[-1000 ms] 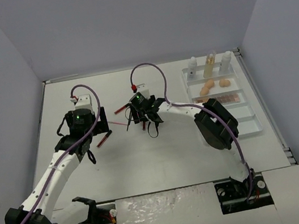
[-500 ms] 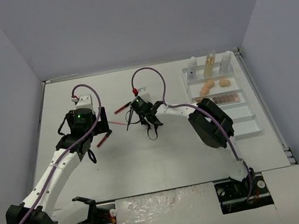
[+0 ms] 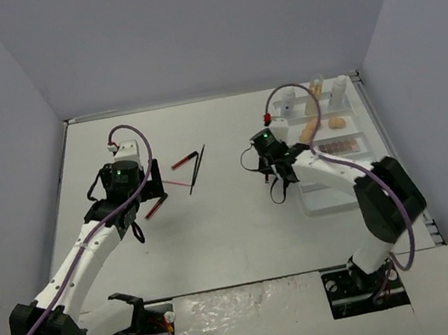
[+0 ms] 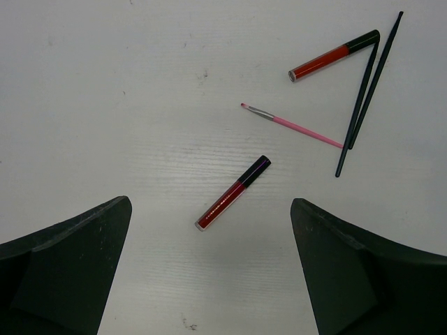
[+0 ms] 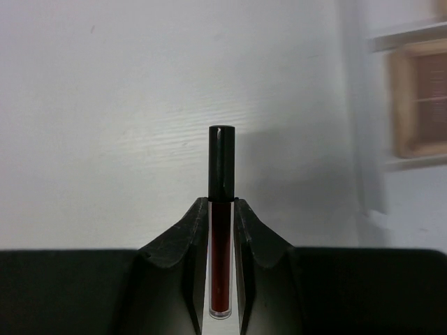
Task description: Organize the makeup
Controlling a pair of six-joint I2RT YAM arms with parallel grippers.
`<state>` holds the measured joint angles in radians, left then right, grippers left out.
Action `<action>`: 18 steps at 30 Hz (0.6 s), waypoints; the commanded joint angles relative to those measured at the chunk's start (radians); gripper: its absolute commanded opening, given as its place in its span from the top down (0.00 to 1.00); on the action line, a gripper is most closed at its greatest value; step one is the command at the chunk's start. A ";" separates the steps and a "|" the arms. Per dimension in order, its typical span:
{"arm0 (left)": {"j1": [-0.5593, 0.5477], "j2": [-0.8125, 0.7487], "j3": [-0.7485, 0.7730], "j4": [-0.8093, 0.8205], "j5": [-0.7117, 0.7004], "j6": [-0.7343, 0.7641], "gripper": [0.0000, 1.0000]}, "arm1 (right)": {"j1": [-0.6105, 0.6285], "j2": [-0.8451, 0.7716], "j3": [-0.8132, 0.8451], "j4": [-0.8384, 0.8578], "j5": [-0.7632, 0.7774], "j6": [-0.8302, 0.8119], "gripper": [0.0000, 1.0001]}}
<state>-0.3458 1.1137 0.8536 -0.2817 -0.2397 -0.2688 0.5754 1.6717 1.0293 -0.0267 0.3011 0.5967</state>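
1. The right hand [image 5: 221, 207] is clamped on a dark red lip tube [image 5: 221, 164]. The tube stands between the fingers with its black cap pointing outward.
2. In the top view this hand [image 3: 271, 166] hangs over the tabletop [image 3: 218, 237], just beside the left edge of the white tray [image 3: 348, 191].
3. The left hand [image 4: 211, 204] has its fingers wide apart and holds nothing. A red lip tube [image 4: 234, 193] with a dark cap lies slantwise on the tabletop below the gap.
4. Beyond that tube lies a pink-handled brush [image 4: 293, 126]. Two thin dark brushes [image 4: 358, 105] lie close together in a narrow V, and a second red lip tube [image 4: 335, 54] has its black cap at the top of one of them.
5. In the tray's compartments are a white bottle [image 3: 339, 92], an amber bottle [image 3: 312, 94], three beige sponges [image 3: 311, 130] and an eyeshadow palette [image 3: 343, 147]. The right arm's cable hides part of the far row.
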 commanded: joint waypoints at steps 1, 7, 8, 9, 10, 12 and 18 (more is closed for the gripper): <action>-0.004 0.000 0.056 0.037 0.002 0.000 0.03 | -0.154 -0.295 -0.125 0.016 0.078 0.162 1.00; -0.004 0.003 0.058 0.035 0.003 -0.002 0.03 | -0.385 -0.464 -0.263 -0.013 0.050 0.336 1.00; -0.004 0.004 0.058 0.036 0.003 -0.003 0.03 | -0.426 -0.481 -0.274 -0.015 0.047 0.355 1.00; -0.004 0.006 0.059 0.036 0.003 -0.003 0.03 | -0.465 -0.486 -0.290 -0.017 0.038 0.388 1.00; -0.004 0.006 0.058 0.036 0.003 -0.004 0.03 | -0.493 -0.487 -0.303 -0.018 0.026 0.426 1.00; -0.004 0.006 0.058 0.035 0.002 -0.003 0.03 | -0.532 -0.477 -0.315 -0.019 0.015 0.476 1.00; -0.005 0.001 0.056 0.035 -0.001 -0.003 0.03 | -0.617 -0.389 -0.294 -0.021 0.018 0.557 1.00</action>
<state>-0.3458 1.1206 0.8536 -0.2825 -0.2332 -0.2695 -0.0027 1.2311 0.7010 -0.0694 0.3052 1.0436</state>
